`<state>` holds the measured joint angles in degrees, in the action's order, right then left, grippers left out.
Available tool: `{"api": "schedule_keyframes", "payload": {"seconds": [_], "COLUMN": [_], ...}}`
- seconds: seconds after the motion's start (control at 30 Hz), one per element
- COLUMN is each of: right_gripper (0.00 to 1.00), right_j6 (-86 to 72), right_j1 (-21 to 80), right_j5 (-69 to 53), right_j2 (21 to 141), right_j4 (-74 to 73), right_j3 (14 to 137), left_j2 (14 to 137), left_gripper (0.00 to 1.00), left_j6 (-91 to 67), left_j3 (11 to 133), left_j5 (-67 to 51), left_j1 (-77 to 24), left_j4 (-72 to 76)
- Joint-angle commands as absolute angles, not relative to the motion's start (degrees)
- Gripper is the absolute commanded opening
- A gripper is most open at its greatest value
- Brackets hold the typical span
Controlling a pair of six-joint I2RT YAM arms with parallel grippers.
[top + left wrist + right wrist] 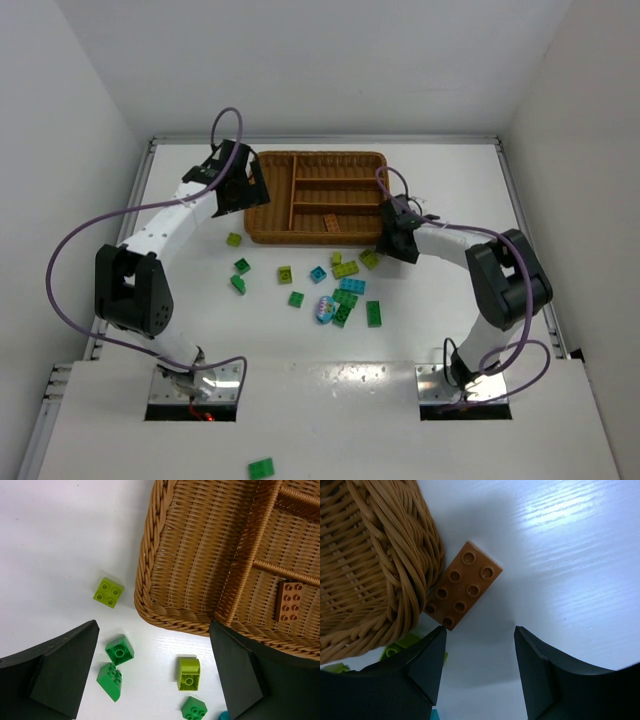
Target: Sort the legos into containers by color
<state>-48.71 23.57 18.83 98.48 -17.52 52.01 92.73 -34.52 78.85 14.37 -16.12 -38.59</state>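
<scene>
**Operator:** What is the state of the right gripper?

**Technician:** Its jaws are parted with nothing between them. The orange-brown brick lies flat on the worktop, studs up. It sits just ahead of the fingertips, nearer the left finger. Its near end appears to touch the outer wall of the wicker tray.

**Operator:** What is the recommended grasp?

**Technician:** The brick lies diagonal to the jaw line.
1. Rotate the wrist until the pads face the two long sides.
2. Take the brick at its far end, where a gap to the tray wall is visible. At the near end a finger would likely jam against the wicker.
3. If the gap proves too tight, push the brick clear of the wall first.
4. Descend fully before closing, because a high grip on the studs may slip.

**Operator:** Are there any obstructions?

**Technician:** Lime bricks lie beside the left finger. Keep that finger clear of them.

**Operator:** Where should the brick be placed?

**Technician:** A matching brown brick lies in a long section of the tray, ahead of the left gripper and toward its right finger. That section is probably the target. The left gripper is spread wide and empty above the tray's corner, so route the lift away from it.
</scene>
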Motion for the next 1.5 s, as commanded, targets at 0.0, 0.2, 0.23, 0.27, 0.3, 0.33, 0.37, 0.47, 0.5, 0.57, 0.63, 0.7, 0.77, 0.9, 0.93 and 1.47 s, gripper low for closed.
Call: {"api": "schedule_keyframes", "payload": {"seconds": [0.0, 0.2, 0.23, 0.27, 0.3, 0.33, 0.37, 0.47, 0.5, 0.57, 0.63, 0.7, 0.77, 0.9, 0.93, 1.47], "right_gripper": [0.57, 0.55, 0.55, 0.55, 0.55, 0.55, 0.55, 0.55, 0.55, 0.53, 0.53, 0.53, 0.53, 0.63, 0.66, 0.57], "right_j6": [-50.19, -50.98, -50.98, -50.45, -50.45, -50.45, -49.75, -49.04, -48.43, -47.91, -47.38, -46.85, -46.23, -44.22, -44.21, -46.58], "right_j1": [22.68, 21.01, 21.01, 20.48, 20.48, 20.48, 19.87, 18.73, 18.72, 18.19, 17.49, 16.97, 16.96, 16.96, 16.96, 17.58], "right_j5": [18.55, 20.92, 20.92, 21.53, 21.53, 22.06, 22.06, 22.06, 22.58, 22.59, 22.59, 21.88, 19.79, 15.92, 14.26, 16.61], "right_j2": [97.91, 99.76, 98.89, 98.27, 97.48, 96.60, 94.94, 93.08, 92.55, 90.89, 89.66, 87.29, 84.57, 83.23, 84.02, 98.18], "right_j4": [-13.36, -13.54, -14.06, -14.06, -14.76, -14.77, -15.29, -16.16, -17.48, -18.02, -19.51, -19.51, -19.51, -18.98, -18.98, -17.49], "right_j3": [54.58, 52.12, 50.99, 50.28, 49.58, 48.87, 47.39, 45.62, 45.62, 44.91, 44.22, 43.60, 43.59, 44.99, 46.48, 50.46], "left_j2": [90.18, 90.18, 90.18, 90.70, 90.70, 90.70, 90.70, 91.32, 91.32, 91.32, 91.32, 91.32, 91.32, 91.32, 91.32, 91.32], "left_gripper": [0.99, 0.99, 0.99, 0.99, 0.99, 0.99, 0.99, 0.99, 0.99, 0.99, 0.99, 0.99, 0.99, 0.99, 0.99, 0.99], "left_j6": [-33.84, -33.84, -33.84, -33.84, -33.32, -33.31, -33.31, -33.31, -33.31, -33.31, -33.31, -33.31, -33.84, -34.37, -34.37, -34.37], "left_j3": [78.75, 78.75, 78.75, 78.75, 78.75, 78.75, 78.75, 78.75, 78.75, 78.75, 78.75, 78.75, 78.75, 79.28, 79.28, 79.28], "left_j5": [14.68, 14.68, 14.68, 14.68, 14.68, 14.68, 14.68, 14.68, 14.16, 14.15, 14.15, 14.15, 14.15, 14.15, 14.15, 14.68], "left_j1": [-16.61, -17.14, -17.14, -17.14, -17.14, -17.66, -17.67, -18.19, -18.19, -18.81, -19.33, -19.34, -19.95, -20.48, -21.09, -21.62], "left_j4": [-39.02, -39.02, -39.02, -39.02, -39.02, -39.02, -39.02, -39.02, -39.02, -39.02, -39.02, -39.02, -39.02, -39.02, -39.02, -39.02]}}
